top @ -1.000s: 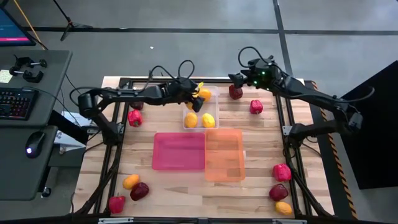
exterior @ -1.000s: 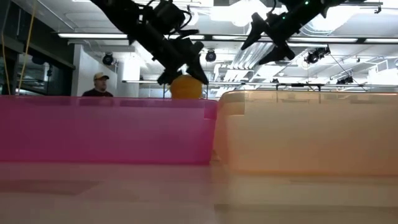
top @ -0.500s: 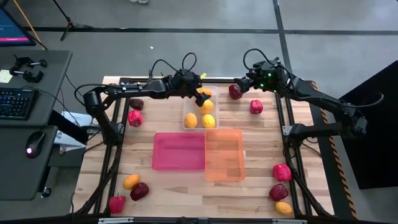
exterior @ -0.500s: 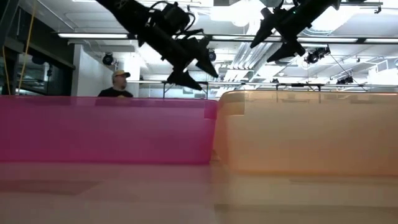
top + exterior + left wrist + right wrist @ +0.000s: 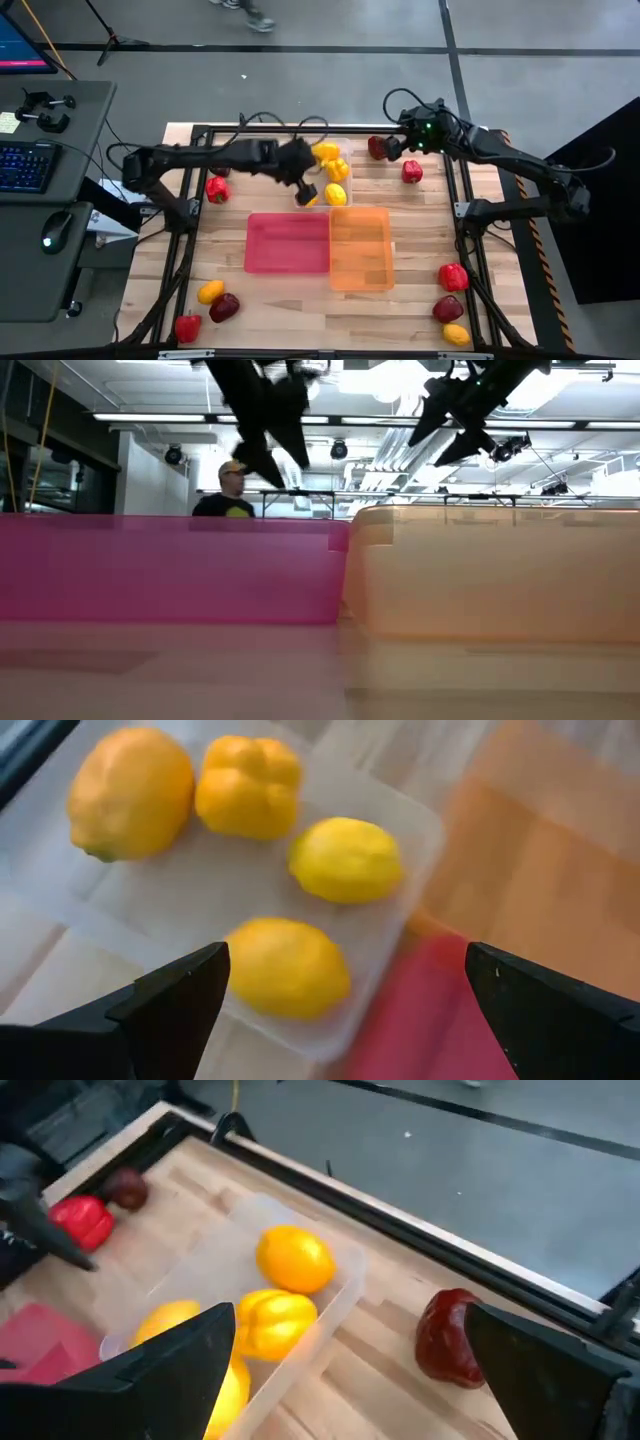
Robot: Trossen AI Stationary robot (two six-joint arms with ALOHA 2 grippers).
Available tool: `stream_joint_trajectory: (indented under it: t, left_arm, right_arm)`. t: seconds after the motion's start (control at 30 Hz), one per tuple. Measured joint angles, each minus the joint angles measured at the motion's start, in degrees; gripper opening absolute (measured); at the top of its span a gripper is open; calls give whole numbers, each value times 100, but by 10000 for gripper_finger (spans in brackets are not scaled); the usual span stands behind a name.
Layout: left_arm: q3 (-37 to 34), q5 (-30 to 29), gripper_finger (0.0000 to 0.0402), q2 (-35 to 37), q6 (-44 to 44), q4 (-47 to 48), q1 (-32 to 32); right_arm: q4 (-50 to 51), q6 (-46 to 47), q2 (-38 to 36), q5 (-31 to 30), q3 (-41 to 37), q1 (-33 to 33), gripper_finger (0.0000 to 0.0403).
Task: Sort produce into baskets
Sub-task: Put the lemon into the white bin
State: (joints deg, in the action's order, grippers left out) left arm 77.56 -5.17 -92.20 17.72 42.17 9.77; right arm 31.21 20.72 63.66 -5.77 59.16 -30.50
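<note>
1. The left hand [image 5: 308,188] hangs over the near end of the clear basket [image 5: 345,150], fingers spread wide and grasping nothing; the left wrist view shows both dark fingers [image 5: 170,1010] well apart with a lemon in the basket between them.
2. The clear basket sits at the far middle of the table [image 5: 270,300] and holds four yellow-orange pieces: an orange citrus [image 5: 130,792], a yellow bell pepper [image 5: 248,786], a yellow lemon [image 5: 346,859] and a second lemon [image 5: 288,967] at the basket's near edge.
3. The right hand [image 5: 392,148] hovers at the far edge of the table, fingers apart and gripping nothing, right beside a dark maroon piece [image 5: 378,148] that rests on the table just right of the clear basket.
4. A red pepper [image 5: 412,172] lies on the table right of that piece.
5. The pink basket [image 5: 288,243] and the orange basket [image 5: 360,247] stand side by side, touching, in the middle of the table; both appear bare inside.
6. Left of the clear basket: another red pepper [image 5: 217,188] beside the left arm.
7. Near left corner: an orange oval [image 5: 210,292], a maroon piece [image 5: 224,307] and a red pepper [image 5: 187,326], clustered.
8. Near right corner: a red pepper [image 5: 453,276], a maroon piece [image 5: 447,309] and an orange oval [image 5: 456,333].
9. A person [image 5: 233,490] in a cap stands in the room beyond the table.
</note>
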Motion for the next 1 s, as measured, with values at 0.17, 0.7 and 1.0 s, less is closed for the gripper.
stream_joint_trajectory:
  t: [0.17, 0.7, 1.0]
  left_arm:
    - [1, -983, 390, 587, 705, 549, -1235]
    - [-314, -743, 390, 1254, 5884, 4161, -5072]
    - [-2045, 470, 390, 1237, 6584, 1749, -6304]
  right_arm:
    - [-11, -290, 0, 29, -1, 305, 383]
    - [-252, 70, 0, 566, -1, 1665, 383]
    - [-276, 1096, 0, -2, -1, 2486, 383]
